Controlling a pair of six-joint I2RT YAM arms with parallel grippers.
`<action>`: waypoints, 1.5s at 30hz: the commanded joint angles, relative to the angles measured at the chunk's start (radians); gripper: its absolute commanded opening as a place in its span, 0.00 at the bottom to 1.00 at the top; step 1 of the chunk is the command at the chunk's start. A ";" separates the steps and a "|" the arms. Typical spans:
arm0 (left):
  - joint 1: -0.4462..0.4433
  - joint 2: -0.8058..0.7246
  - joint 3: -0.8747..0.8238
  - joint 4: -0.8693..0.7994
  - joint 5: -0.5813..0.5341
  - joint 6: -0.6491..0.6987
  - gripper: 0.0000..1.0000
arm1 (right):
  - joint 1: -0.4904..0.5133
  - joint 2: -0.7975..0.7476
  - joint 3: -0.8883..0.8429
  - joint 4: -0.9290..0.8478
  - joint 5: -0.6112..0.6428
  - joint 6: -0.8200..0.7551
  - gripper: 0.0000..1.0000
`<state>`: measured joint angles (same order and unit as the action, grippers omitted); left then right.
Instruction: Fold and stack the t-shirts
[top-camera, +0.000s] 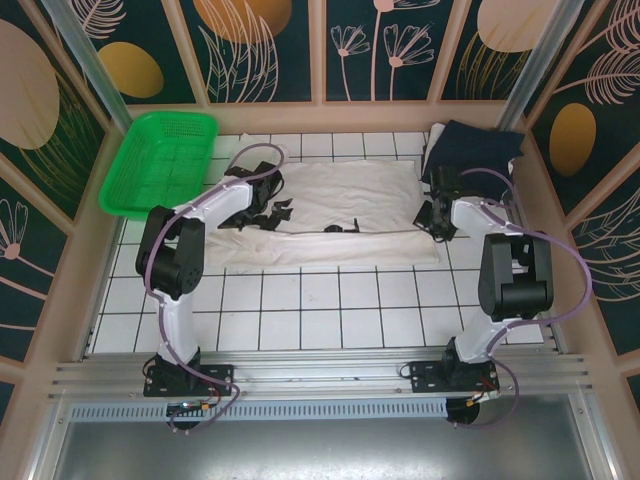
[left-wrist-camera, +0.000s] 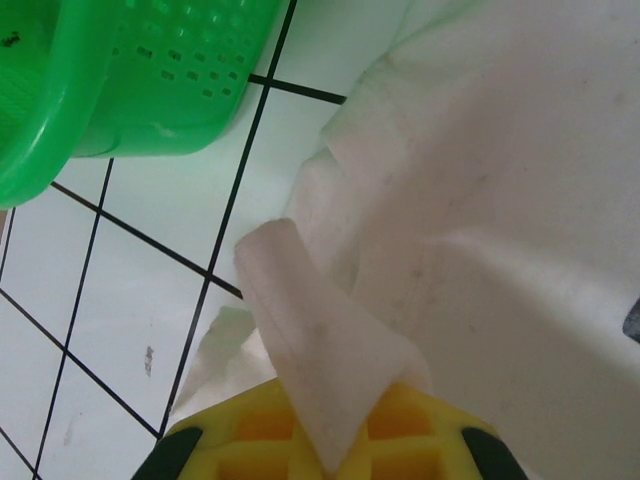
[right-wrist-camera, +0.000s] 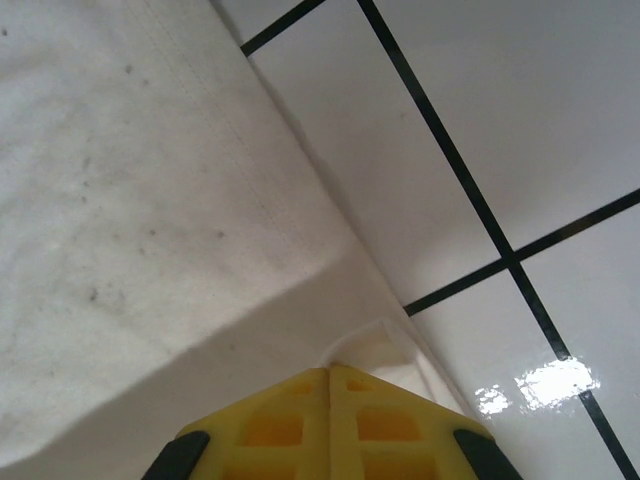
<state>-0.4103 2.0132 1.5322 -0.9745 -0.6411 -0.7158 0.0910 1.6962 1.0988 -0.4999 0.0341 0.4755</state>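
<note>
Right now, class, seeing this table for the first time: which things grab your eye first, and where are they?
The cream t-shirt spread across the middle of the tiled table stands out first, the left jaws and right jaws each shut on one end of it. Next comes the bright green basket at the far left corner, then the navy t-shirt heaped at the far right.
</note>
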 joint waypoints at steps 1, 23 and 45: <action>0.010 0.036 0.050 -0.029 -0.029 0.029 0.04 | -0.011 0.028 0.039 0.014 0.037 -0.024 0.00; -0.005 -0.276 -0.233 0.185 0.176 0.038 0.71 | 0.214 -0.100 -0.105 0.128 0.022 -0.026 0.41; 0.018 -0.253 -0.601 0.298 0.184 -0.084 0.65 | 0.117 -0.170 -0.419 0.170 -0.023 0.150 0.32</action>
<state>-0.3992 1.7649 0.9993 -0.6224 -0.4492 -0.7689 0.2092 1.5494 0.7380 -0.2340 0.0044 0.5827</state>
